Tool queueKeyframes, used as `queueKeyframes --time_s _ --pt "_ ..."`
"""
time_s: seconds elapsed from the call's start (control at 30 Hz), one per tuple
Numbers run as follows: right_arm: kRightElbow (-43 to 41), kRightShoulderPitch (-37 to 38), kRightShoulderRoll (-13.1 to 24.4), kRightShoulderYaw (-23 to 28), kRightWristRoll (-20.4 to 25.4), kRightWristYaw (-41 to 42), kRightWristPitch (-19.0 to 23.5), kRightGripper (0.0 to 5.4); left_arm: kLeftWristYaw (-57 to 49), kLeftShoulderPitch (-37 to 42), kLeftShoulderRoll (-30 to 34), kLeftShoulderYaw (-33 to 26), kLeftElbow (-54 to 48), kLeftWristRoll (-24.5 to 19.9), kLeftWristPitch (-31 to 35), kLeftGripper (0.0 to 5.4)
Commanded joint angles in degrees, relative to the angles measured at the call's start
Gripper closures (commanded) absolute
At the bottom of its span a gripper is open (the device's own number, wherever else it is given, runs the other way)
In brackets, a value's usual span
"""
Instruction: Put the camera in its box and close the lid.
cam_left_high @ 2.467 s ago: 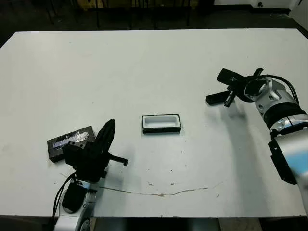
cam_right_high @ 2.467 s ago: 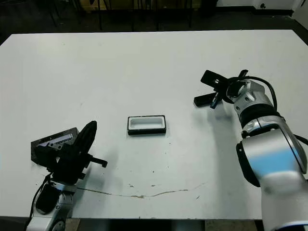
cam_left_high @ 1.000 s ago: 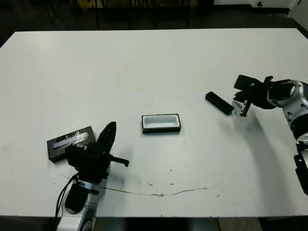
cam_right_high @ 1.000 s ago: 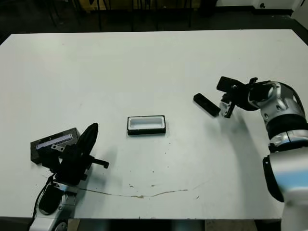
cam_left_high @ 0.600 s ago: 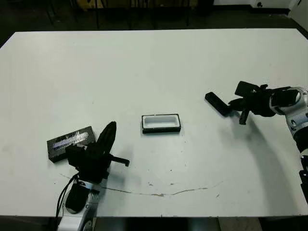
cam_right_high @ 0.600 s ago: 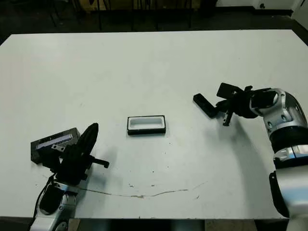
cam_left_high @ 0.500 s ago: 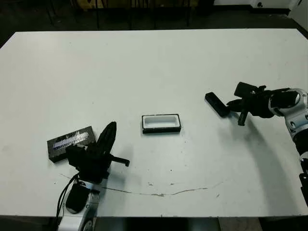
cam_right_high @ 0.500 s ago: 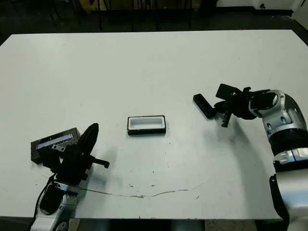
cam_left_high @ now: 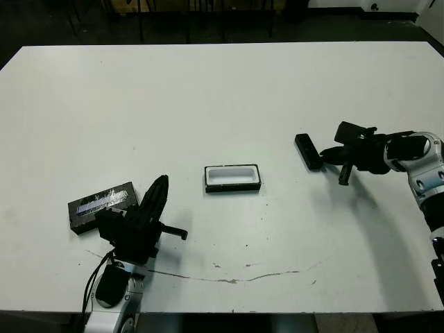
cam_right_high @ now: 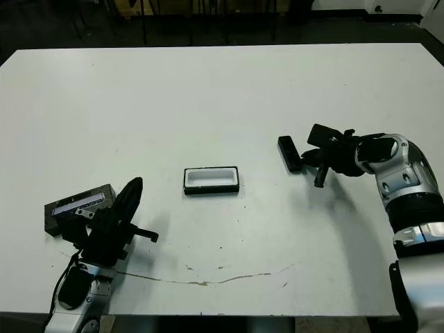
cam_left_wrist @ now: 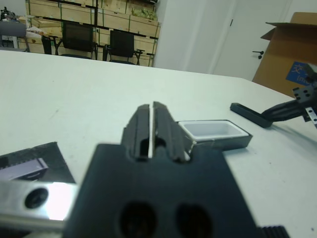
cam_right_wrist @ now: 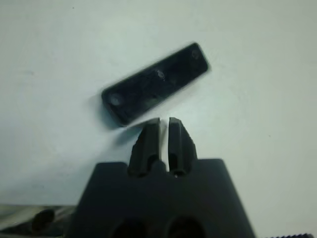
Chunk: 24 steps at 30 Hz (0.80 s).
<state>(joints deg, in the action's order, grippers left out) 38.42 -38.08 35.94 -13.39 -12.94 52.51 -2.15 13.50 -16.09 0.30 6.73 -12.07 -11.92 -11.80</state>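
Observation:
The camera, a slim black bar, lies flat on the white table right of centre. My right gripper is shut with nothing in it. In the right wrist view its fingertips sit against the long side of the camera, near one end. The box, an open tray with black walls and a white inside, stands at the table's middle. The lid, a black slab with a silvery print, lies at the front left. My left gripper is shut and empty just right of the lid.
A thin brown crack line runs along the table near its front edge. In the left wrist view, chairs and crates stand beyond the table, and a cardboard box stands to one side.
My right gripper drew back to the right, dropped lower, then returned left against the camera. The camera has turned from lying slantwise to nearly end-on and slid slightly left. The left arm stayed put.

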Motion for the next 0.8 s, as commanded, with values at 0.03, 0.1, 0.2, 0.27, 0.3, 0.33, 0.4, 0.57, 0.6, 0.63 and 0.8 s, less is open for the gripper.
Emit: queueKeyframes --time_s 0.03,0.1,0.2,0.27,0.3,0.33,0.4,0.57,0.6,0.63,0.8 --pt "-5.3 5.0 0.7 2.4 -1.8 -8.8 3.7 5.38 -0.5 -0.9 0.2 -0.1 0.6 0.8 0.7 5.40" --pt "-10.4 7.5 0.5 3.9 -3.1 -13.7 7.9 5.38 -0.3 -0.7 0.1 -0.2 0.8 0.5 0.4 5.40" --pt "-22.5 12.7 -1.4 7.7 -2.4 -18.9 17.7 5.38 -0.2 -0.9 0.2 -0.2 0.6 0.4 0.7 5.40" --pt "-31.4 16.2 -2.5 9.8 -0.8 -20.1 22.3 5.38 -0.1 -0.9 0.3 -0.3 0.7 0.5 0.2 5.40" --pt "-34.7 17.6 -3.0 10.7 0.3 -20.3 23.8 5.38 0.0 -0.9 0.3 -0.3 0.8 0.5 0.1 5.40" --pt "-38.1 19.1 -4.0 12.1 2.3 -20.4 25.3 5.38 0.2 -0.9 0.3 -0.3 0.9 0.1 0.1 5.40" --pt "-44.3 21.8 -6.3 14.9 6.5 -20.7 28.2 5.38 0.4 -0.8 0.4 -0.5 1.1 0.1 -0.2 5.40" --pt "-59.8 27.4 -12.5 19.6 14.7 -24.2 38.3 5.38 0.1 -1.2 0.5 -0.7 0.4 0.1 0.9 5.40" --pt "-62.1 28.2 -13.5 20.1 16.0 -24.9 40.0 5.38 0.3 -1.1 0.5 -0.8 0.5 0.0 0.8 5.40" --pt "-64.4 28.9 -14.5 20.5 17.3 -25.8 42.1 5.38 0.3 -1.1 0.5 -0.8 0.4 0.0 0.8 5.40" --pt "-71.1 31.6 -18.1 20.7 20.8 -30.4 47.9 5.38 0.5 -1.2 0.6 -0.8 0.3 0.1 0.8 5.40"
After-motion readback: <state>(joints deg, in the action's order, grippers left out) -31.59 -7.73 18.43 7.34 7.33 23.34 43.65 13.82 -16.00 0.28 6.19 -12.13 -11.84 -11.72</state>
